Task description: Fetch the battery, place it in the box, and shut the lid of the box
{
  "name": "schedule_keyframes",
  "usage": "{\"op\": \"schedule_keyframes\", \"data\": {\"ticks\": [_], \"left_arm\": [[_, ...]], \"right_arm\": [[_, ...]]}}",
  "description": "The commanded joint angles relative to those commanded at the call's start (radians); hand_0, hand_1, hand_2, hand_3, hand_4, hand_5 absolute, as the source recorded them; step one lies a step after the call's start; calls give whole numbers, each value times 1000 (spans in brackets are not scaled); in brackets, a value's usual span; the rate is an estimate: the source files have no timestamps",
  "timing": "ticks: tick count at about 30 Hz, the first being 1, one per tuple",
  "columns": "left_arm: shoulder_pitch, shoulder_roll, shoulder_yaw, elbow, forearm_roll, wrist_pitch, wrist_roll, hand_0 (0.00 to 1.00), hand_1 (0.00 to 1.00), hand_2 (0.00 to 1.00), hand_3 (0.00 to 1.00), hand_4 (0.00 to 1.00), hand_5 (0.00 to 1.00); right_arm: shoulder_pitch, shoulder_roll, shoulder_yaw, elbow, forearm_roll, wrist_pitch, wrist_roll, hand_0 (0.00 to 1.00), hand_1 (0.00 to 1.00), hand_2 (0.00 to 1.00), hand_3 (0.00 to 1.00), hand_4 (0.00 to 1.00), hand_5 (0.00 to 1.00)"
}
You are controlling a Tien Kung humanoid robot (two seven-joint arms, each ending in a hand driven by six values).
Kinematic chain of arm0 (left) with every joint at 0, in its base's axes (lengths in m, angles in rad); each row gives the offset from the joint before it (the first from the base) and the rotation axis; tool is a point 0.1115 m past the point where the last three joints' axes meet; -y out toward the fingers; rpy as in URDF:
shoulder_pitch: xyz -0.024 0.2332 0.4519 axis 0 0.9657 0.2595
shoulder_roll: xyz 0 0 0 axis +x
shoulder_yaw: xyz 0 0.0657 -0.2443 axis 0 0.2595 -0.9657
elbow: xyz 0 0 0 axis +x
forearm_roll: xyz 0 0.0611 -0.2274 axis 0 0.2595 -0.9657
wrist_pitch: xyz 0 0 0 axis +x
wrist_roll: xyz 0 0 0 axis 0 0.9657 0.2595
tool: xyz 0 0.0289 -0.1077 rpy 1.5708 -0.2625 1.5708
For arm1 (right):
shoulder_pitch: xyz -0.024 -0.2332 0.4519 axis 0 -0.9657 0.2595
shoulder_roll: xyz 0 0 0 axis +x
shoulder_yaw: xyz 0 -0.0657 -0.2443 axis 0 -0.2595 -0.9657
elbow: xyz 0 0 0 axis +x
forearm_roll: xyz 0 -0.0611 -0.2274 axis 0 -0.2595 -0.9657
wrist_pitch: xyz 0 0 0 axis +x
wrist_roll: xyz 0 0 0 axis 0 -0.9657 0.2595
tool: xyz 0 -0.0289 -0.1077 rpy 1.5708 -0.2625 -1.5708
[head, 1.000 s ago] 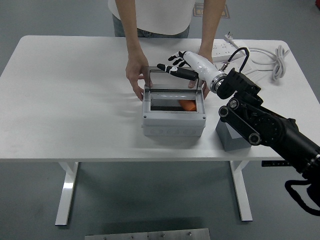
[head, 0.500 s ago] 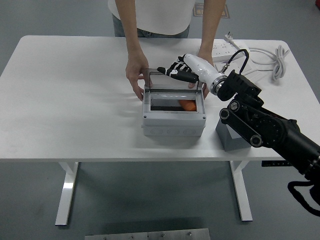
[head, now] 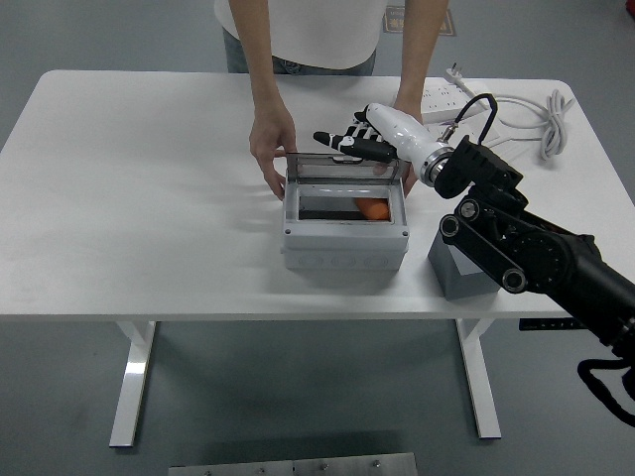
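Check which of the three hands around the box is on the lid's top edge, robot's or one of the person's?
The robot's right hand, white with black fingers, rests over the clear lid. The person's hands flank the box.

right hand: white shell, black fingers | arm: black, jointed | person: white top, possibly jeans

1 box, 1 battery, 1 power strip, 1 grey block, 1 robot hand, 2 person's hands.
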Motion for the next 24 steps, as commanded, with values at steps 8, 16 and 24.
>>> {"op": "schedule_keyframes", "data": {"ticks": [8,16,24], "left_arm": [[0,-1,6,1,-7,3,0,632,698,573,541,500,2],[0,-1,8,1,-8,5,0,632,698,573,541,500,2],[-2,-3,17,1,-22,9,0,632,698,573,541,500,2]], "right_arm": [[-18,2,-25,11,2,8,-7,244,369,433,448,983,998],[-22,-1,-32,19,5,10,-8,234,365,428,441,979,998],[-29,-1,-36,18,14,12,-9,224,359,427,437,972,998]]}}
